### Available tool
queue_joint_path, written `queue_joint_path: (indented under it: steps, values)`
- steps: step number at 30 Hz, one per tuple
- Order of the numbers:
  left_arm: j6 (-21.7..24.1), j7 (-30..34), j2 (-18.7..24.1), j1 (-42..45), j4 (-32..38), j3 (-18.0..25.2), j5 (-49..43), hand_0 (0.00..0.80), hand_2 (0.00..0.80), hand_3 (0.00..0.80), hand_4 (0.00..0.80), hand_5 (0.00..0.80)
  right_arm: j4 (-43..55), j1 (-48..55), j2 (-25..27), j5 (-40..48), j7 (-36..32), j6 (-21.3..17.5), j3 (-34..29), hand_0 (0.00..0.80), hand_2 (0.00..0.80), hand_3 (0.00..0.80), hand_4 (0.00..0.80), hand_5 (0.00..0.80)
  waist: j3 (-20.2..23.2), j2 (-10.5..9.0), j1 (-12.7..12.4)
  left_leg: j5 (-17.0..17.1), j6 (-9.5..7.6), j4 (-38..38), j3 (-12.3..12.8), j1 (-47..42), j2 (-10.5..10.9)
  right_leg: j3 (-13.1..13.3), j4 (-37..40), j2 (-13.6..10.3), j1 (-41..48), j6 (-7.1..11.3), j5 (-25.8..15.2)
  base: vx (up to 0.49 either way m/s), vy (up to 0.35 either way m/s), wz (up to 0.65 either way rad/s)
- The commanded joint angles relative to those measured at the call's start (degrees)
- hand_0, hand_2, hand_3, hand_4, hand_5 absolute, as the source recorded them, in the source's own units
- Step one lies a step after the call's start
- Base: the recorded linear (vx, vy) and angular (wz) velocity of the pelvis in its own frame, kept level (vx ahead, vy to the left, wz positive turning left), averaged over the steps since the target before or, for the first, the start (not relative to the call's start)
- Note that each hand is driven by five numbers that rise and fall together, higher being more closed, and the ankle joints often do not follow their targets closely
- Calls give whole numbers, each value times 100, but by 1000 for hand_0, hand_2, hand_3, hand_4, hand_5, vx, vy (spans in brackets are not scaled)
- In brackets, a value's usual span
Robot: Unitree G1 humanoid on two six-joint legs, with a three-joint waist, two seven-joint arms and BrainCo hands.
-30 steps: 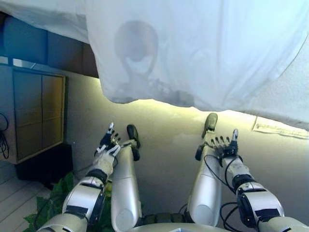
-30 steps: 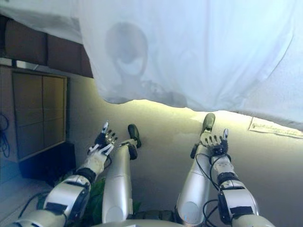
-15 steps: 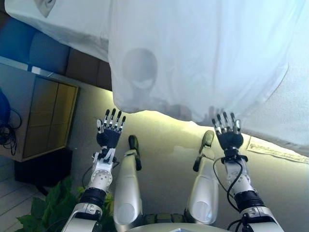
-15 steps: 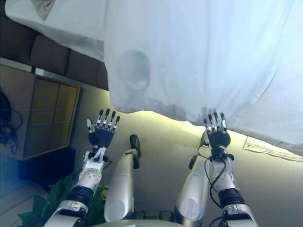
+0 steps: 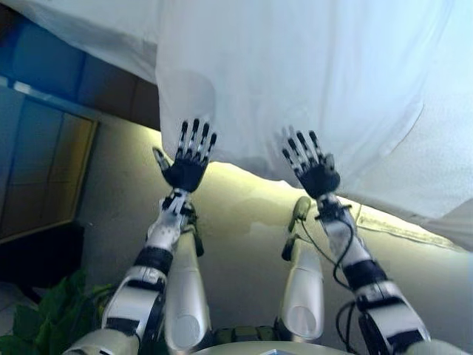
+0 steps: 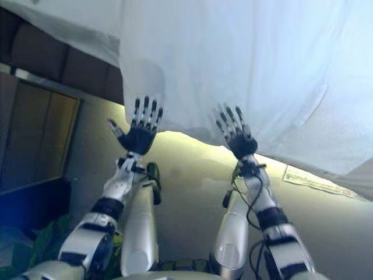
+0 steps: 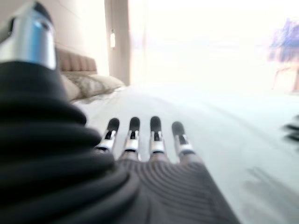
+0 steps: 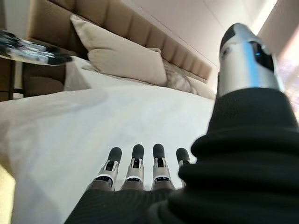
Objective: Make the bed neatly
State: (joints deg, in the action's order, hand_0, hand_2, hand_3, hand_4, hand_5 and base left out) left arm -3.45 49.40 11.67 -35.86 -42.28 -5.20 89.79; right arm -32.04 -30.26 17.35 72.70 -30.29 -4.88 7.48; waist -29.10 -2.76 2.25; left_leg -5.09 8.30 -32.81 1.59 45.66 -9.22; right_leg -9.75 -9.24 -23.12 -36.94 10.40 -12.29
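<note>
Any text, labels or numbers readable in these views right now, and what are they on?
Nothing can be read.
The paper strip on the floor beside the white sheet carries faint marks, too small and blurred to read.
The pillows, headboard, left hand and right hand show no print.

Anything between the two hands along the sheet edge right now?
Nothing: in the left eye view only the sheet's hanging edge and bare floor lie between the left hand and right hand.
</note>
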Motion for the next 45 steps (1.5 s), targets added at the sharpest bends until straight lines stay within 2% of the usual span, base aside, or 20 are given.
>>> queue_joint_path:
  steps: [1,2,6,11,14,16,18,19,21,23,28,31,33,35,36,37,40,45]
  values:
    - [119,420,95,-272,206,-51,113,0,0,0,0,0,291,-135,465,45,-533,134,-58,0,0,0,0,0,-69,68,-137,590,-227,550,191,309,355,193,-543,-105,-511,162,-65,67,106,-5]
    - [168,345,122,-342,239,-90,117,0,0,0,0,0,323,-160,486,41,-608,154,-36,0,0,0,0,0,-69,84,-151,377,-192,395,122,391,339,285,-664,-58,-603,209,81,63,83,-6]
    - [329,-118,381,-659,310,-152,-25,0,0,0,0,0,512,-330,556,83,-840,357,-42,0,0,0,0,0,-69,76,-122,161,-178,-118,87,1104,286,413,-933,7,-1260,210,112,-10,95,-14]
    - [377,-615,892,-1061,18,-191,-201,0,0,0,0,0,413,-529,738,333,-884,599,-31,0,0,0,0,0,-69,56,-99,105,-120,-413,48,1772,251,433,-941,43,-1775,223,40,-45,81,-14]
    - [363,-943,1241,-1359,-374,-221,-340,0,0,0,0,0,-80,-702,1015,642,-1009,603,69,0,0,0,0,0,-69,93,-68,96,-77,-569,24,2154,172,467,-1106,68,-2152,215,66,-54,111,-10]
    - [518,-1662,1425,-1582,-675,-302,-408,0,0,0,0,0,-368,-783,1167,790,-1056,591,113,0,0,0,0,0,-69,123,-38,73,-71,-711,27,2404,124,511,-1280,75,-2413,193,94,-36,92,-15]
    - [513,-2815,1658,-1839,-1107,-319,-531,0,0,0,0,0,-653,-849,1264,1010,-999,597,107,0,0,0,0,0,-69,149,-8,48,-69,-826,54,2575,61,527,-1456,53,-2593,184,152,-23,74,-16]
    - [503,-2849,1668,-1884,-1121,-322,-536,0,0,0,0,0,-674,-882,1265,1021,-1006,600,107,0,0,0,0,0,-69,142,-10,39,-68,-844,55,2603,59,536,-1479,53,-2628,184,165,-12,47,-15]
    - [589,-3419,1959,-2122,-1757,-391,-875,0,0,0,0,0,-963,-820,1388,1395,-756,638,75,0,0,0,0,0,-69,141,71,18,-75,-945,96,2718,30,555,-1507,55,-2708,164,149,7,50,-16]
    - [667,-3673,2090,-2200,-2112,-446,-1081,0,0,0,0,0,-1264,-781,1499,1605,-461,624,9,0,0,0,0,0,-69,137,121,17,-72,-973,131,2741,6,566,-1452,60,-2727,174,100,12,80,-8]
    - [768,-4258,2200,-2336,-2683,-406,-1626,0,0,0,0,0,-2384,-859,1710,1540,-170,605,-256,0,0,0,0,0,-69,183,126,9,-73,-908,167,2633,-29,563,-1357,23,-2650,178,57,3,27,-5]
    - [748,-4676,2282,-2012,-2937,-268,-2296,0,0,0,0,0,-3275,-792,1903,1185,513,602,-474,0,0,0,0,0,-69,232,25,42,-111,-771,141,2414,20,537,-1282,-55,-2487,170,27,22,-76,-1]
    - [704,-4738,2283,-1661,-2974,-166,-2410,0,0,0,0,0,-3624,-603,1984,1152,884,717,-582,0,0,0,0,0,-69,261,-37,16,-128,-628,102,2139,61,550,-1207,-65,-2255,181,44,58,-135,0]
    - [704,-4738,2283,-1661,-2974,-166,-2410,0,0,0,0,0,-3624,-603,1984,1152,884,717,-582,0,0,0,0,0,-69,261,-37,16,-128,-628,102,2139,61,550,-1207,-65,-2255,181,44,29,-88,5]
    - [711,-4656,2286,-1305,-3024,-5,-2355,0,0,0,0,0,-3933,-335,2053,1255,1145,884,-765,0,0,0,0,0,-69,278,-60,94,-184,-391,73,1820,111,554,-1129,-82,-2006,167,15,-16,-197,16]
    - [771,-4572,2261,-1091,-3002,80,-2427,0,0,0,0,0,-4074,-125,2036,1343,1215,946,-903,0,0,0,0,0,-69,276,-61,292,-255,-170,109,1670,157,489,-1062,-106,-1888,87,-53,-7,-242,29]
    - [882,-4552,2179,-679,-2905,192,-2550,0,0,0,0,0,-4237,403,1887,1293,1234,990,-1140,0,0,0,0,0,-69,266,-105,386,-269,176,68,1171,209,427,-1020,-57,-1422,64,76,-4,-221,38]
    - [1234,-4614,2016,143,-2520,325,-3304,0,0,0,0,0,-4347,1449,1299,1070,872,882,-1362,0,0,0,0,0,-69,135,-202,451,-277,784,31,-74,286,97,-759,67,-181,50,219,6,-262,39]
